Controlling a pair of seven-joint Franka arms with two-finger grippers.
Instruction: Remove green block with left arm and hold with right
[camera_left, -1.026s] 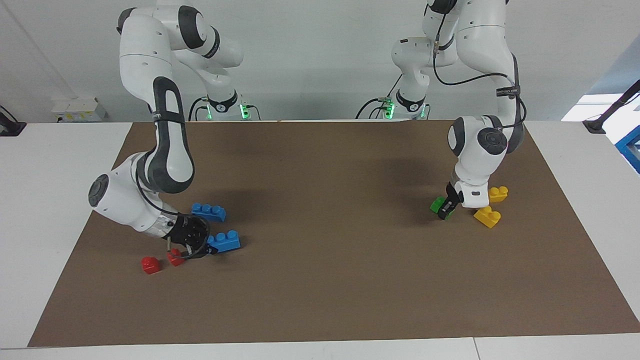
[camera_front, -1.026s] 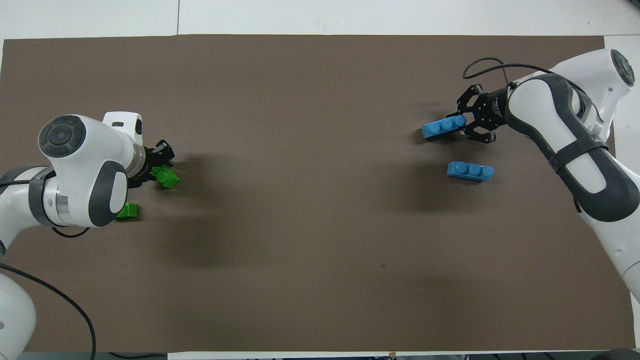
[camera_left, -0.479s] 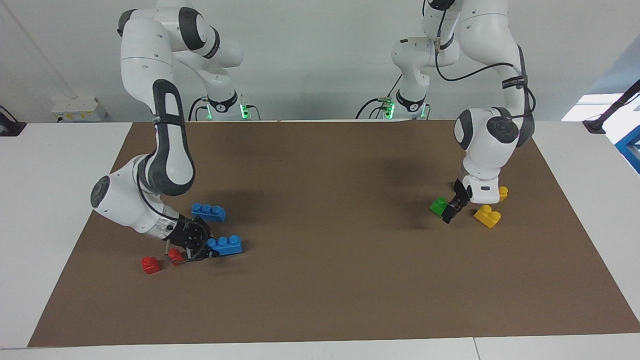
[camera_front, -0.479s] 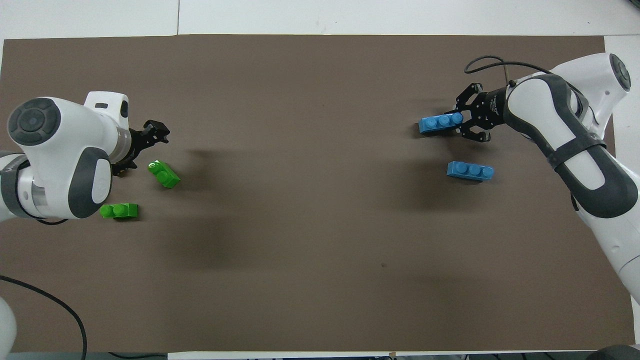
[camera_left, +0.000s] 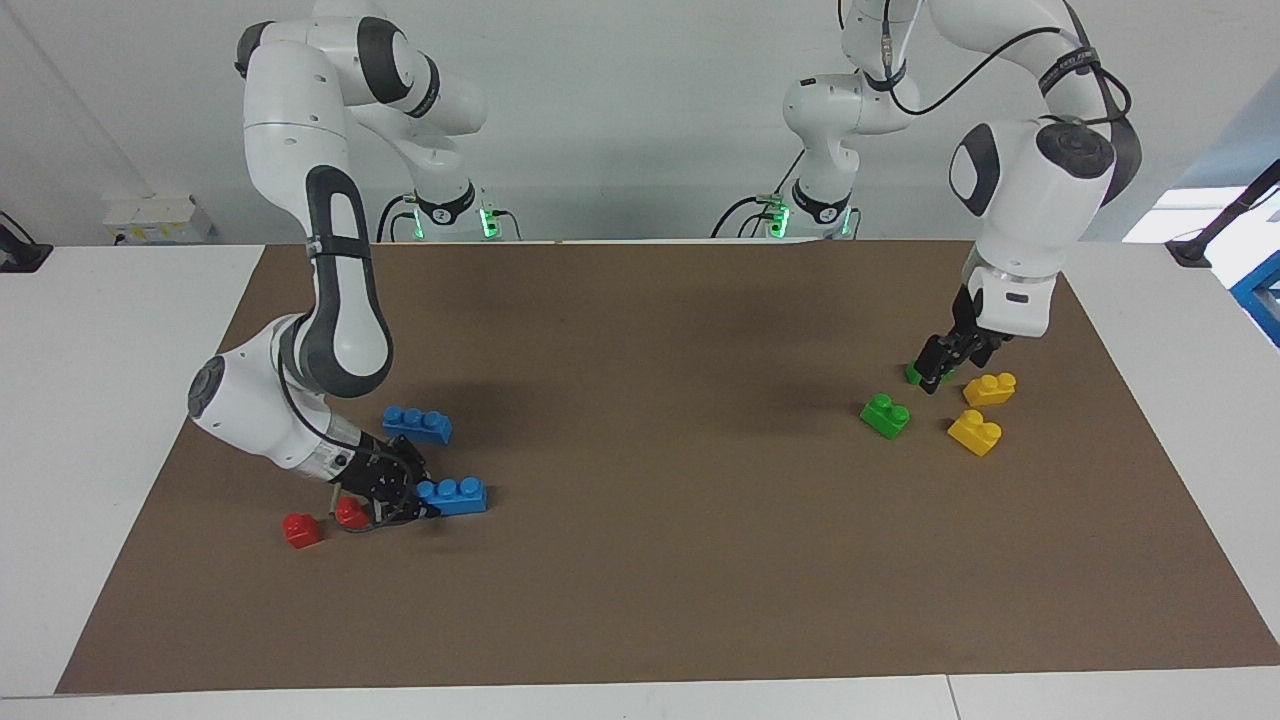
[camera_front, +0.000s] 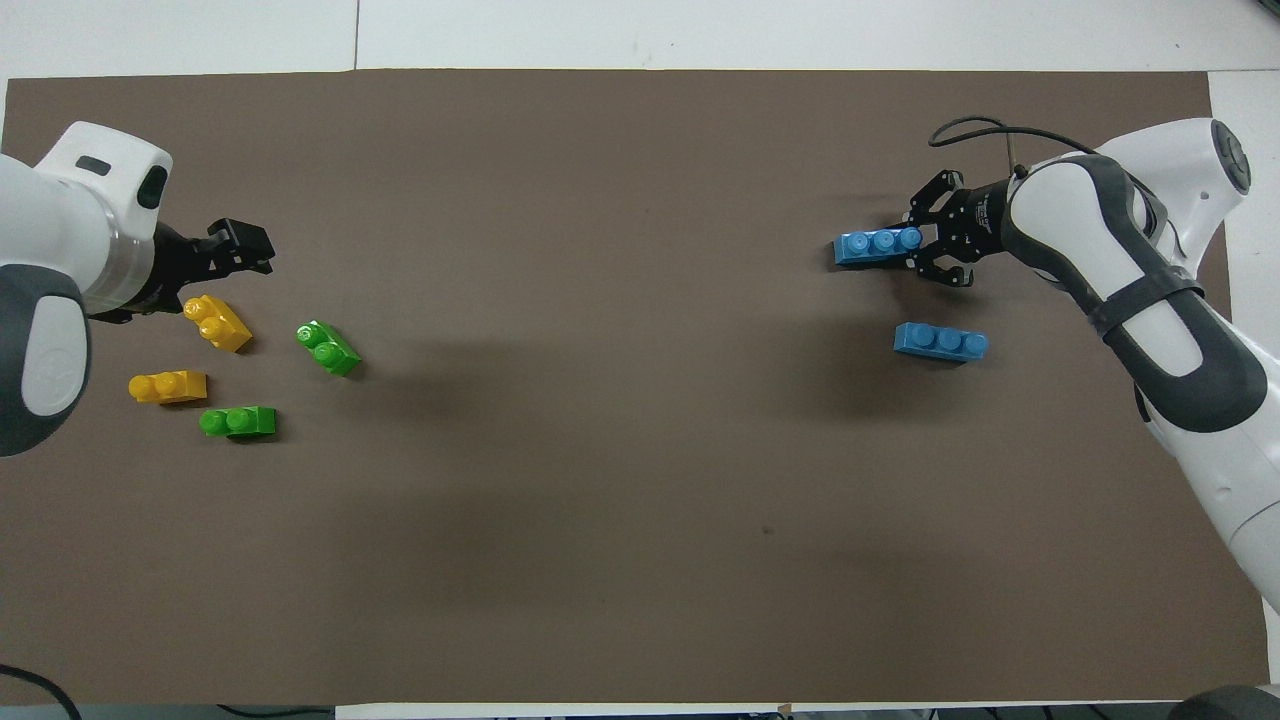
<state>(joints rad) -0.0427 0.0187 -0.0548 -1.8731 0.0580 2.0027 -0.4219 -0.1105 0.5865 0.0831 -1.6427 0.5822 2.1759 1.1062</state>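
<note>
Two green blocks lie on the brown mat at the left arm's end: one (camera_left: 885, 415) (camera_front: 328, 348) farther from the robots, the other (camera_left: 912, 376) (camera_front: 238, 421) nearer and partly covered in the facing view by the gripper. My left gripper (camera_left: 941, 364) (camera_front: 238, 248) hangs open and empty in the air over this group and touches nothing. My right gripper (camera_left: 405, 492) (camera_front: 925, 245) is low at the right arm's end, shut on one end of a blue three-stud brick (camera_left: 452, 495) (camera_front: 878, 244) that lies level at the mat.
Two yellow blocks (camera_left: 990, 388) (camera_left: 975, 432) lie beside the green ones. A second blue brick (camera_left: 417, 424) (camera_front: 940, 342) lies nearer the robots than the held one. Two red blocks (camera_left: 300, 530) (camera_left: 350, 513) sit by the right gripper.
My left gripper let go of the farther green block, which stays on the mat, and rose up and away from it. My right gripper turned the blue brick a little at the mat.
</note>
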